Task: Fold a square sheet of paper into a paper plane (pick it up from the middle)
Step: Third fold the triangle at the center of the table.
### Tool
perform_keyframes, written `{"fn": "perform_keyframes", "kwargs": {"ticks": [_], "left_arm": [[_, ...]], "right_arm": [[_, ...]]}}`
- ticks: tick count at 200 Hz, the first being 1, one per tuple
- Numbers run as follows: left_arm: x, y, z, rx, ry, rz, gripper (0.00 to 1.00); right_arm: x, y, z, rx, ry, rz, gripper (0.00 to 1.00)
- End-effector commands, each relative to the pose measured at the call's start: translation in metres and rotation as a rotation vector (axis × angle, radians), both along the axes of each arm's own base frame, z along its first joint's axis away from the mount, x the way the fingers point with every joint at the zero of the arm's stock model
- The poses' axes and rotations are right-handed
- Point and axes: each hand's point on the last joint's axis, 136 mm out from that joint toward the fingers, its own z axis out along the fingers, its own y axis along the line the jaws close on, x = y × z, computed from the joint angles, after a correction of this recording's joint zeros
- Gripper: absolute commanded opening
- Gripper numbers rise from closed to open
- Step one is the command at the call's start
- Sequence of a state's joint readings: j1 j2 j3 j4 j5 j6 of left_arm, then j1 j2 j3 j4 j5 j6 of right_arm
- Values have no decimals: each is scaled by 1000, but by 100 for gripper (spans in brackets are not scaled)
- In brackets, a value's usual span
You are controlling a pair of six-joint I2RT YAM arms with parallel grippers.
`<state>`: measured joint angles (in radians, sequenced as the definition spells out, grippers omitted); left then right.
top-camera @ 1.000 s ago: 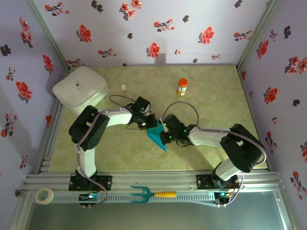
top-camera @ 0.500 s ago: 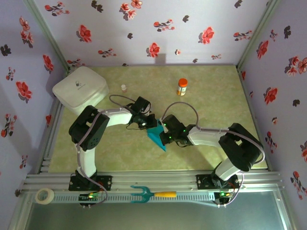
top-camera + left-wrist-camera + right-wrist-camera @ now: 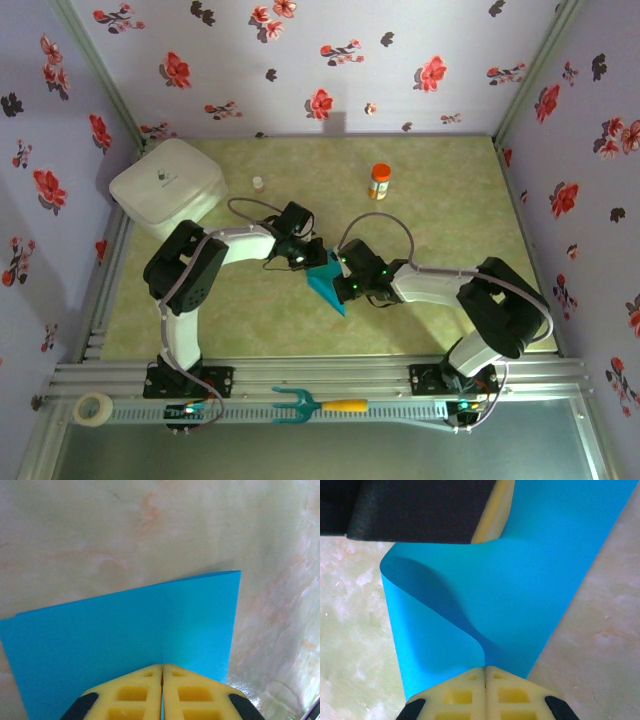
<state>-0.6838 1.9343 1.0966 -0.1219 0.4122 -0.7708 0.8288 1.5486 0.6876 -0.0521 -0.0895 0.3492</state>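
Both the left fingers [image 3: 136, 679] and the right fingers [image 3: 462, 680] are clamped tight on the square sheet of paper [image 3: 125, 630], holding it bowed between them over the middle of the worktop [image 3: 430, 210], probably so each grip steadies it while a fold is shaped.

Left arm [image 3: 240, 242] and right arm [image 3: 430, 285] bent inward, wrists close together, both jaws pinched closed

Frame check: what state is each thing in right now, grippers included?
sheet of paper: bowed in a loose curve, pinched by both grippers.
left gripper: shut on the sheet of paper.
right gripper: shut on the sheet of paper.
white box: lid closed.
orange bottle: upright, capped.
pronged tool: lying flat on the front rail.
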Motion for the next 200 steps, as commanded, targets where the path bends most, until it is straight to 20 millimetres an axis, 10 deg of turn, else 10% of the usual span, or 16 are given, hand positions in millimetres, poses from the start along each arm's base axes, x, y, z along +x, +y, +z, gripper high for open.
{"fn": "perform_keyframes", "kwargs": {"ticks": [1, 144, 200], "left_arm": [[-9, 14, -10, 53, 28, 3, 10], [-8, 14, -8, 51, 25, 1, 10], [6, 6, 29, 16, -48, -6, 14]], "right_arm": [[3, 0, 6, 7, 3, -12, 0], [3, -1, -8, -15, 29, -23, 0], [2, -2, -9, -13, 30, -23, 0]]}}
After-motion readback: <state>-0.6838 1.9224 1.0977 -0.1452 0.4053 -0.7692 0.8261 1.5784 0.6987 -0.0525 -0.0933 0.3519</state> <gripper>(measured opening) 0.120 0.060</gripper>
